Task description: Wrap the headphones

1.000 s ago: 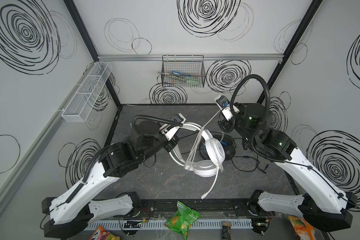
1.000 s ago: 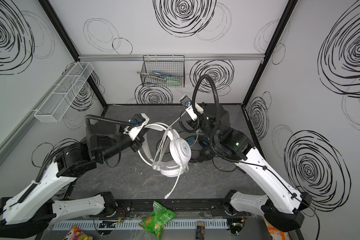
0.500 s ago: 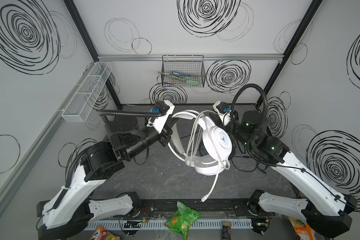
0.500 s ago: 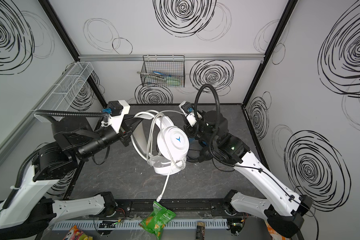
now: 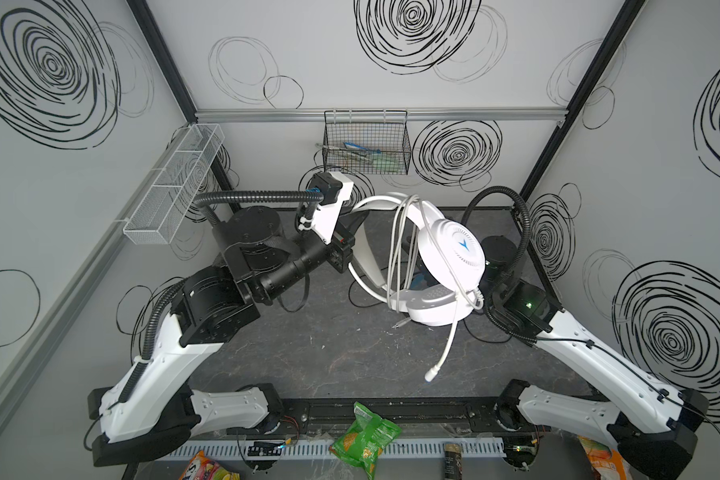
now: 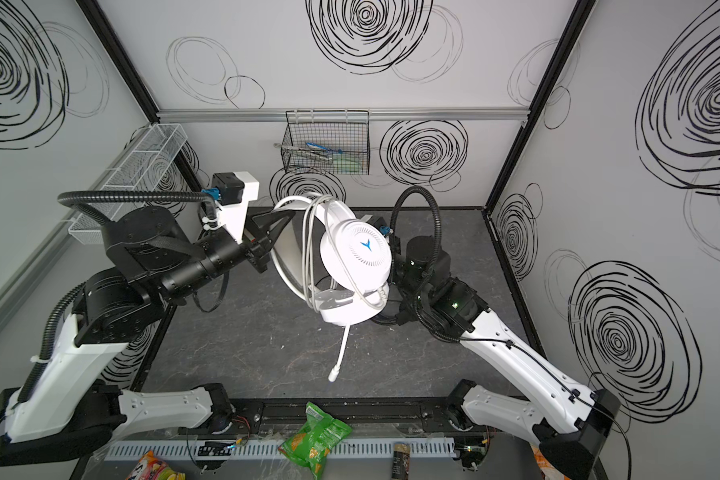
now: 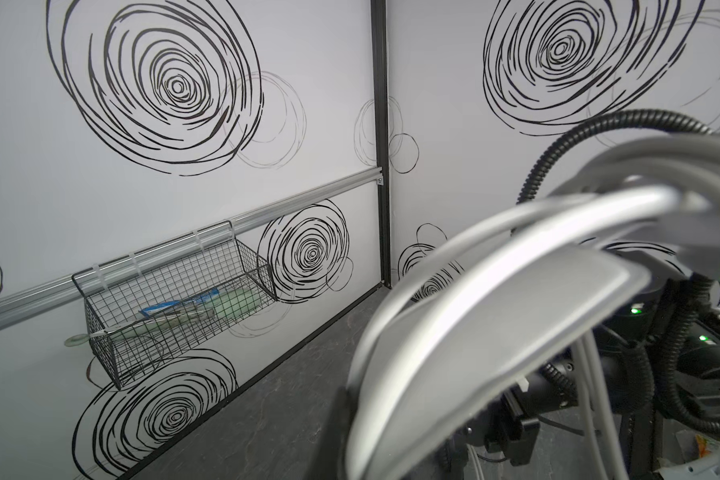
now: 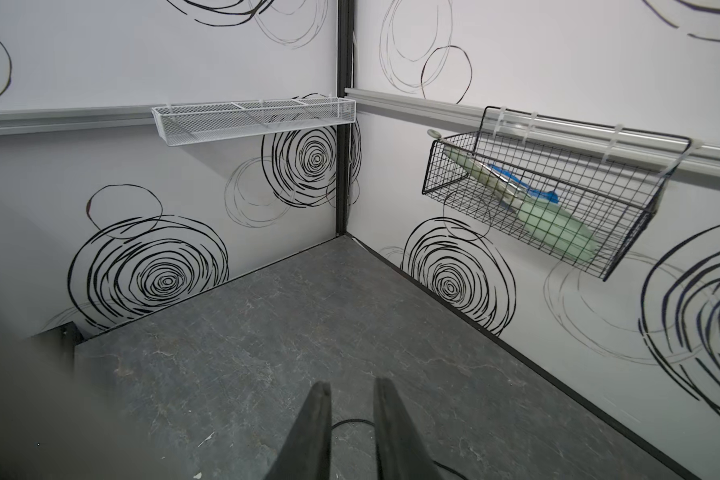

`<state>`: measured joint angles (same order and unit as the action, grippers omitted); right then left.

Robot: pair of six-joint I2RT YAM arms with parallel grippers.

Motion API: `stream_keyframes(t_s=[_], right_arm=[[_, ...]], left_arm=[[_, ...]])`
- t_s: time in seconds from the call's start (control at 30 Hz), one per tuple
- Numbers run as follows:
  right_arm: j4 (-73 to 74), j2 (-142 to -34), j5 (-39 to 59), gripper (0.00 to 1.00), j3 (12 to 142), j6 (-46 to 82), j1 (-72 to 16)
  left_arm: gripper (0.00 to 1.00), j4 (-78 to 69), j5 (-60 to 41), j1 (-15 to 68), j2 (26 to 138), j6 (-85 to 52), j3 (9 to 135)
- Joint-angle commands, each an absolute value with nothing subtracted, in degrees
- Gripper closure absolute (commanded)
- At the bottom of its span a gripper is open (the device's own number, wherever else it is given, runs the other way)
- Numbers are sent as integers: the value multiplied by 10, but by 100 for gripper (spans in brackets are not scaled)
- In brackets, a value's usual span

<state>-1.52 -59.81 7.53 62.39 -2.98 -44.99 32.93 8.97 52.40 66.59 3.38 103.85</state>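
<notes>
A robot lab test cell: white panel walls (image 5: 308,62) inked with black swirls, black frame posts (image 5: 161,62), a metal rail (image 5: 474,113) carrying wire baskets (image 5: 366,145), robot arms (image 5: 171,353) bolted to a grey bench (image 5: 308,353)

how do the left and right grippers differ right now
The left gripper is shut on the headband of the white headset, which hangs from it. The right gripper is open, with nothing between its fingers. The left gripper shows plainly in both top views, while the right gripper is mostly hidden there behind the headset. Both have black, tapered fingers.
</notes>
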Motion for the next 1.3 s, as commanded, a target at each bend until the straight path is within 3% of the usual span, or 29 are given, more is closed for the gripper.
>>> stream_keyframes(t_s=[0.0, 0.27, 1.27], right_arm=[[34, -576, 102, 75, 598, 30, -447], [40, -559, 108, 68, 555, 60, -446], [85, -526, 129, 74, 391, 141, -439]], left_arm=[[100, 262, 92, 525, 660, 1, 1064], [100, 271, 98, 524, 672, -4, 1077], [100, 289, 105, 525, 696, -18, 1118]])
